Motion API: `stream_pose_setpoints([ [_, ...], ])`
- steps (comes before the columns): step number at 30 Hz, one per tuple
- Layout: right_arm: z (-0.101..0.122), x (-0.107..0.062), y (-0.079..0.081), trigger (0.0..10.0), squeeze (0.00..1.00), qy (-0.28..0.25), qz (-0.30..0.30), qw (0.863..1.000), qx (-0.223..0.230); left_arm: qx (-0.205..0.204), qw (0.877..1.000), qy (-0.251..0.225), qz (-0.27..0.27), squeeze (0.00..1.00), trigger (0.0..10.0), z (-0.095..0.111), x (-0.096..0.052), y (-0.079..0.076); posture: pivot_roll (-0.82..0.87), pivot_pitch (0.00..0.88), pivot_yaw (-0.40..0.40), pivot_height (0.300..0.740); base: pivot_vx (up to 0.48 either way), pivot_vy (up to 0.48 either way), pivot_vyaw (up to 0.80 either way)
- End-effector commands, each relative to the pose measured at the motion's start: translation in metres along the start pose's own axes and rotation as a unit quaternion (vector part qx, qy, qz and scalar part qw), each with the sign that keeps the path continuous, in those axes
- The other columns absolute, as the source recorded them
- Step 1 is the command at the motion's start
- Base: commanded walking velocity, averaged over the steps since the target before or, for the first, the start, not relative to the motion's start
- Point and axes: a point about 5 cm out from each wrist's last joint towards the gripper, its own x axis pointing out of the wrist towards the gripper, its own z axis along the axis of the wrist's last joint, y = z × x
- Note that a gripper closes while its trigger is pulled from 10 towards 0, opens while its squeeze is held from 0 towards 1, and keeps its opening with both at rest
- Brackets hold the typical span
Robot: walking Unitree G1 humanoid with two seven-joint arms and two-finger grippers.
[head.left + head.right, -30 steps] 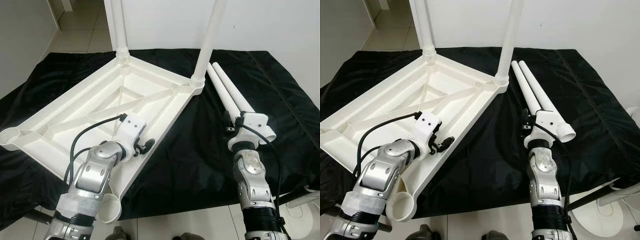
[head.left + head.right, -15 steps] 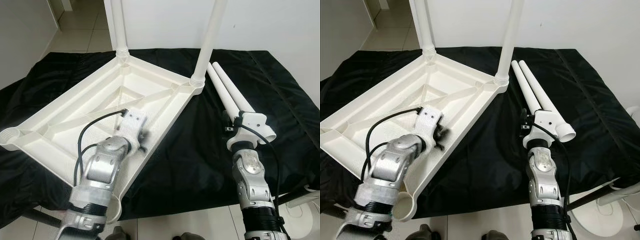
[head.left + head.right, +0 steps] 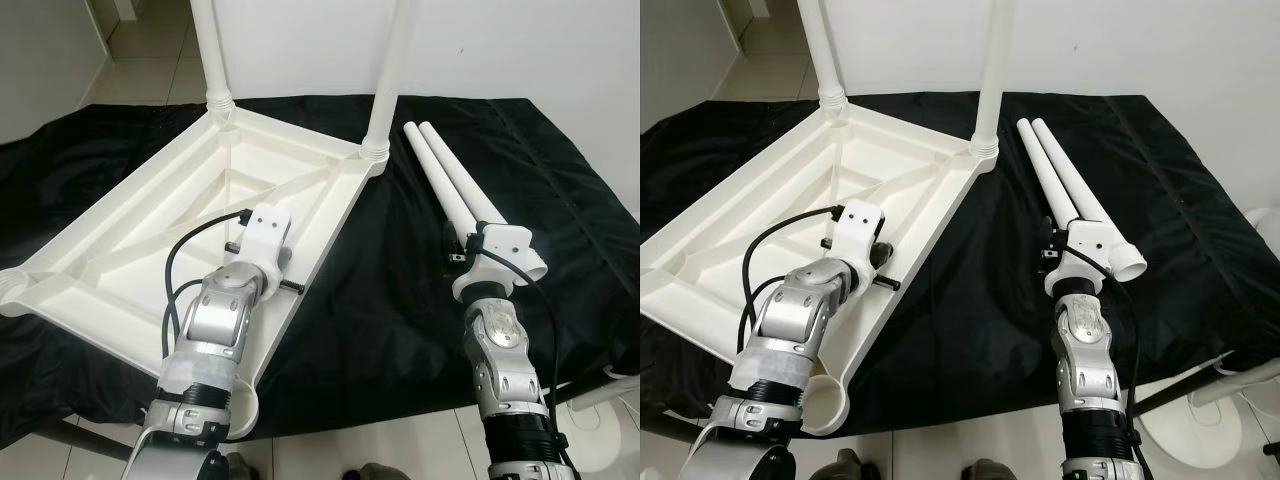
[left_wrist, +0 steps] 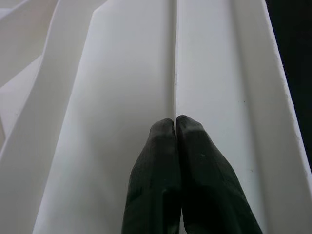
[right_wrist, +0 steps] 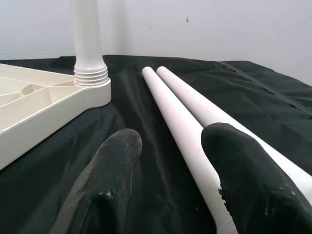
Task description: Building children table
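A white plastic table top (image 3: 150,240) lies upside down on a black cloth. Two white legs stand screwed into its far corners (image 3: 207,50) (image 3: 393,60). Its near corner socket (image 3: 238,405) and left corner socket (image 3: 10,285) are open holes. Two loose white legs (image 3: 450,180) lie side by side on the cloth, right of the table top. My left gripper (image 4: 175,122) is shut with nothing in it, its fingers over the ribbed underside by the right-hand rim. My right gripper (image 5: 173,136) is open, over the near part of the loose legs.
The black cloth (image 3: 380,300) covers the whole work surface and drops off at its near edge. A white wall stands close behind. Tiled floor (image 3: 150,70) shows at the far left. A white stand base (image 3: 1200,420) sits on the floor at the lower right.
My left forearm has turned a little over the table top. The view has shifted slightly. The right arm is still.
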Motion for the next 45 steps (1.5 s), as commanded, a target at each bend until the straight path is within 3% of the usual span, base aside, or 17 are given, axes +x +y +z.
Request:
stream_pose_setpoints([
  [1, -0.001, 0.001, 0.001, 10.0, 0.00, 0.005, 0.000, 1.000, 0.004, -0.003, 0.985, -0.012, 0.173, 0.00, 5.1, 0.006, -0.002, 0.018, -0.09, 0.040, 0.007, 0.740, 0.000, 0.000, 0.00],
  [2, -0.001, 0.001, 0.001, 10.0, 0.00, 0.005, -0.001, 1.000, 0.004, 0.001, 0.985, -0.021, 0.169, 0.00, 10.0, 0.010, 0.000, 0.015, -0.09, 0.042, 0.007, 0.740, 0.000, 0.000, 0.00],
  [4, -0.001, 0.001, 0.000, 10.0, 0.00, 0.006, -0.004, 1.000, 0.004, 0.028, 0.986, -0.052, 0.154, 0.00, 10.0, 0.021, 0.003, 0.006, -0.09, 0.046, 0.009, 0.740, 0.000, 0.000, 0.00],
  [6, -0.001, 0.001, 0.000, 10.0, 0.00, 0.006, -0.004, 1.000, 0.004, 0.028, 0.986, -0.052, 0.154, 0.00, 10.0, 0.021, 0.003, 0.006, -0.09, 0.046, 0.009, 0.740, 0.000, 0.000, 0.00],
  [7, -0.001, 0.001, -0.001, 10.0, 0.00, 0.006, -0.004, 1.000, 0.003, 0.024, 0.989, -0.079, 0.120, 0.00, 10.0, 0.028, 0.003, -0.003, -0.09, 0.046, 0.009, 0.740, 0.000, 0.000, 0.00],
  [8, -0.001, 0.001, -0.001, 10.0, 0.00, 0.006, -0.004, 1.000, 0.003, 0.024, 0.989, -0.079, 0.120, 0.00, 10.0, 0.028, 0.003, -0.003, -0.09, 0.046, 0.009, 0.740, 0.000, 0.000, 0.00],
  [9, -0.001, 0.000, -0.001, 10.0, 0.00, 0.006, -0.006, 1.000, 0.003, 0.009, 0.992, -0.104, 0.077, 1.00, 10.0, 0.034, 0.001, -0.012, -0.09, 0.051, 0.013, 0.740, 0.000, 0.000, 0.00],
  [10, -0.001, 0.000, -0.001, 10.0, 0.00, 0.006, -0.007, 1.000, 0.004, -0.005, 0.991, -0.133, 0.024, 1.00, 10.0, 0.039, -0.003, -0.021, -0.09, 0.050, 0.013, 0.740, 0.000, 0.000, 0.00],
  [16, -0.002, -0.001, -0.001, 10.0, 0.00, 0.007, -0.009, 1.000, 0.004, 0.005, 0.988, -0.152, 0.006, 1.00, 10.0, 0.044, -0.007, -0.026, -0.08, 0.053, 0.015, 0.740, 0.000, 0.000, 0.00],
  [17, -0.003, -0.001, -0.001, 10.0, 0.00, 0.008, -0.009, 1.000, 0.003, 0.016, 0.985, -0.173, -0.020, 0.00, 10.0, 0.048, -0.013, -0.031, -0.08, 0.053, 0.015, 0.740, 0.000, 0.000, 0.00],
  [25, -0.005, -0.002, -0.007, 10.0, 0.00, 0.011, -0.018, 1.000, -0.003, 0.053, 0.967, -0.230, -0.093, 0.00, 10.0, 0.055, -0.031, -0.043, -0.07, 0.057, 0.012, 0.740, 0.000, 0.000, 0.00],
  [26, -0.006, -0.002, -0.012, 10.0, 0.90, 0.012, -0.028, 1.000, -0.005, 0.055, 0.963, -0.239, -0.107, 0.00, 10.0, 0.054, -0.036, -0.043, -0.07, 0.057, 0.011, 0.740, 0.000, 0.000, 0.00],
  [29, -0.006, -0.002, -0.015, 10.0, 0.90, 0.013, -0.035, 0.999, -0.006, 0.054, 0.961, -0.244, -0.115, 0.00, 10.0, 0.053, -0.039, -0.044, -0.07, 0.057, 0.011, 0.740, 0.000, 0.000, 0.00],
  [30, -0.007, -0.002, -0.020, 10.0, 1.00, 0.013, -0.046, 0.999, -0.010, 0.057, 0.959, -0.249, -0.125, 0.00, 10.0, 0.052, -0.042, -0.045, -0.07, 0.057, 0.011, 0.740, 0.000, 0.000, 0.00],
  [34, -0.007, -0.002, -0.020, 10.0, 1.00, 0.013, -0.046, 0.999, -0.010, 0.057, 0.959, -0.249, -0.125, 0.00, 10.0, 0.052, -0.042, -0.045, -0.07, 0.057, 0.011, 0.740, 0.000, 0.000, 0.00],
  [39, -0.008, -0.002, -0.040, 10.0, 1.00, 0.020, -0.076, 0.997, -0.020, 0.061, 0.959, -0.239, -0.141, 0.00, 10.0, 0.044, -0.045, -0.054, -0.08, 0.066, 0.009, 0.740, 0.000, 0.000, 0.00],
  [45, -0.009, -0.005, -0.045, 10.0, 1.00, 0.031, -0.071, 0.997, -0.015, 0.050, 0.959, -0.235, -0.150, 0.00, 10.0, 0.043, -0.046, -0.056, -0.09, 0.074, 0.003, 0.740, 0.000, 0.000, 0.00],
])
